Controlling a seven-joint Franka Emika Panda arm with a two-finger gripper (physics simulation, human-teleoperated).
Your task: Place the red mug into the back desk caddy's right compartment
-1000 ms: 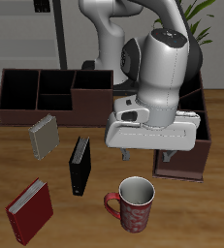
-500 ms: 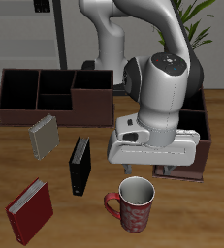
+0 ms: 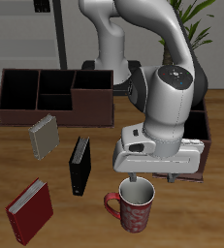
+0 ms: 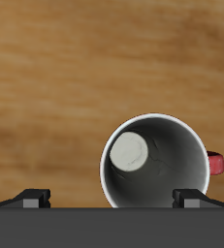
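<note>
Even, soft rendered light, faint shadows on the table (image 3: 55,228), low resolution, no glare

Exterior view: high, in front of me, angled down across the counter (image 3: 7,145).
Wrist view: on my tool, straight down, close.
Shared: red mug (image 3: 135,204) (image 4: 155,160), surrounding counter (image 4: 55,68).

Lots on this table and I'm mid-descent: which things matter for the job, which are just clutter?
Job:
red mug
back desk caddy, right compartment
claw, above the mug

Clutter:
taller caddy
grey book
black book
red book
</note>
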